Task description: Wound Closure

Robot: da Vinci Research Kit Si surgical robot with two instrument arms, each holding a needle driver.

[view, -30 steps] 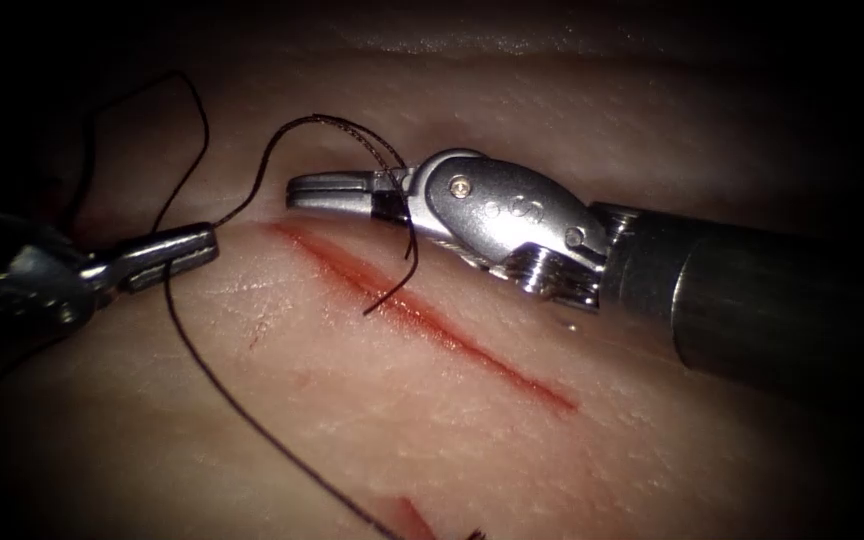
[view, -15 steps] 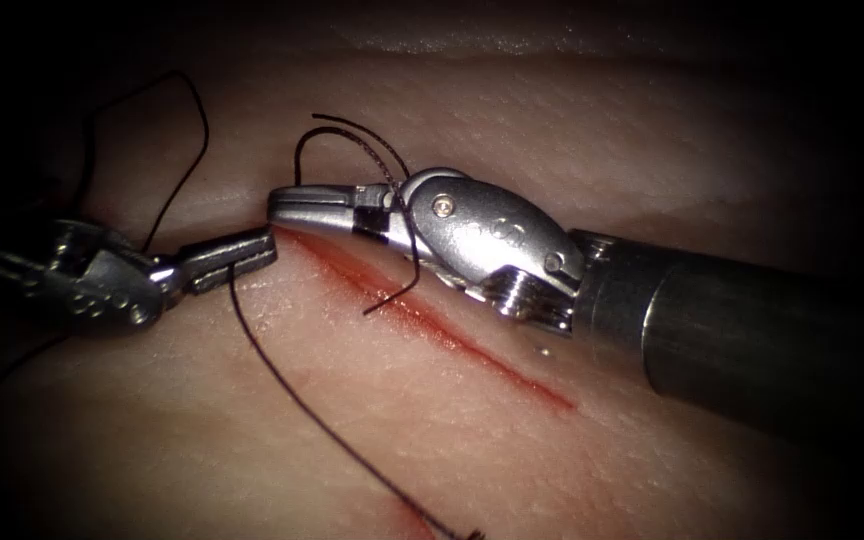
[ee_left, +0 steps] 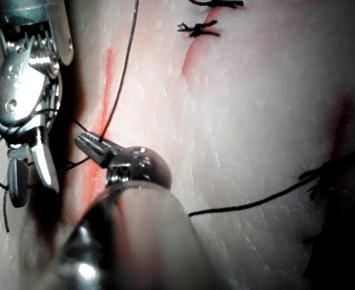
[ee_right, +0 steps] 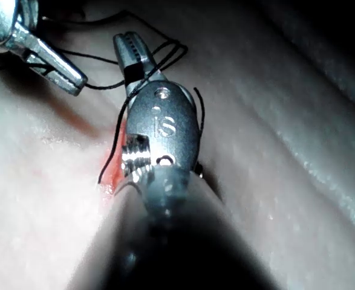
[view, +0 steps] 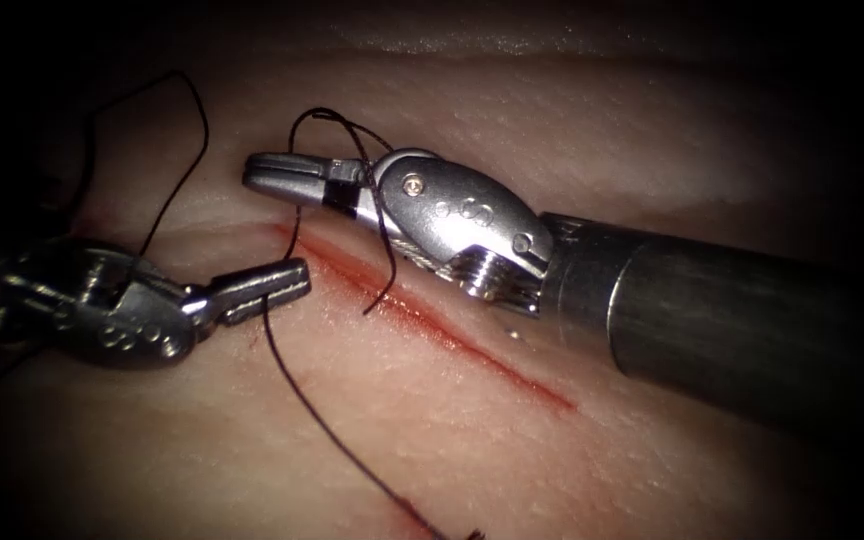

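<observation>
Over the red cut [view: 432,325] in the tissue [view: 572,460], the right tool [view: 274,178] lies with its jaws slightly open and the dark thread [view: 297,385] wound in loops around them and the wrist just behind; a short loose tail hangs from the loops down onto the cut. Whether those jaws pinch a strand between them cannot be told. The left tool [view: 274,283], on the cut's left side, has its jaws gripping the thread where the long strand crosses them, one run rising to the loops, the other trailing away across the tissue toward the near edge. In the last second the left tool has moved in toward the cut while the right tool slid further left above it. No needle is made out here. The thread looks fine, limp and slippery, likely to slip off smooth steel if slackened; it is best taken flat between the jaw tips, a little away from the loops. The tissue appears soft and yielding.
</observation>
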